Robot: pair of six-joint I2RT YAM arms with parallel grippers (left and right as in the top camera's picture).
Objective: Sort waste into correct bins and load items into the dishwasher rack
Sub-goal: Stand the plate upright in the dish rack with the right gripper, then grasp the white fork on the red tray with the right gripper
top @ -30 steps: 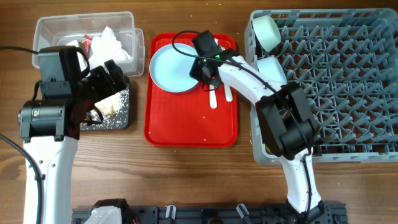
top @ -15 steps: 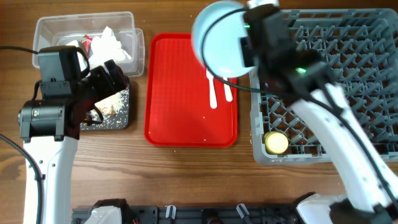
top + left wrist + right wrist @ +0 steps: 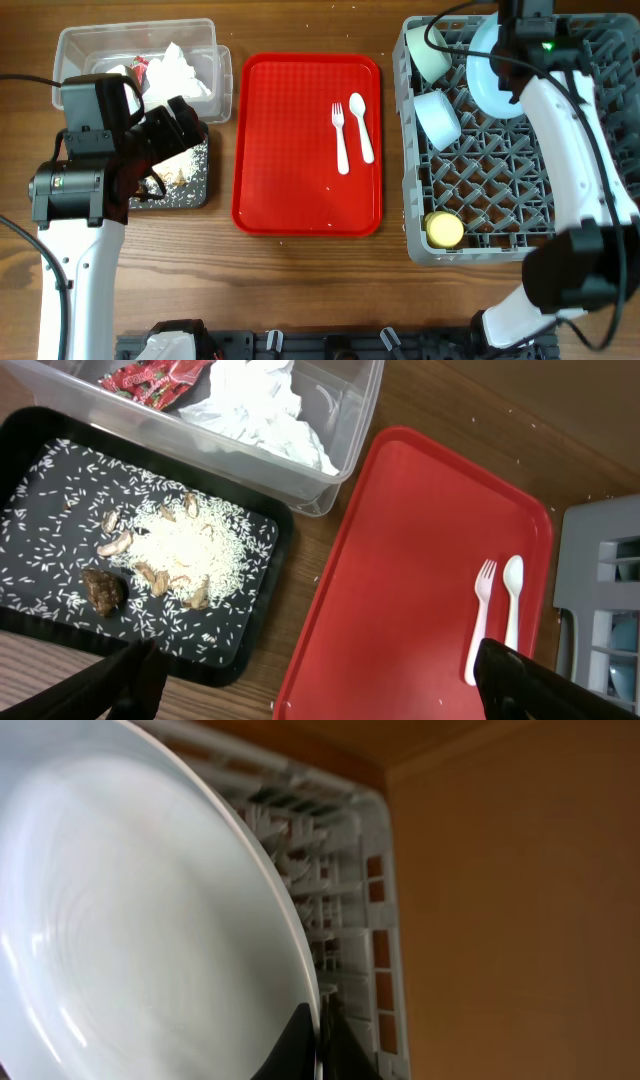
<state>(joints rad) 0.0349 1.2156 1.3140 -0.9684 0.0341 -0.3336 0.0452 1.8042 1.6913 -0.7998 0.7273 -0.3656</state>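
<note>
We record:
- right fingers (image 3: 300, 1038) pinched shut on the rim of the pale blue plate (image 3: 130, 920), which is on edge over the grey rack (image 3: 570, 180)
- in the rack: upper bowl (image 3: 428, 52), lower bowl (image 3: 438, 118), yellow cup (image 3: 444, 230)
- left fingers (image 3: 125, 682) spread wide, empty, above the black tray (image 3: 40, 630) of food scraps (image 3: 170, 555)
- in the clear tub (image 3: 75, 45): napkin (image 3: 178, 72), red wrapper (image 3: 140, 68)
- on the red tray (image 3: 290, 150), on the desk (image 3: 300, 280): fork (image 3: 340, 140), spoon (image 3: 360, 125)

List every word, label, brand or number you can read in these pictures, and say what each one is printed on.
No text can be read in any view.
Red wrapper: any print is too blurred to read.
Pale blue plate, red tray, grey rack: no markings visible.
</note>
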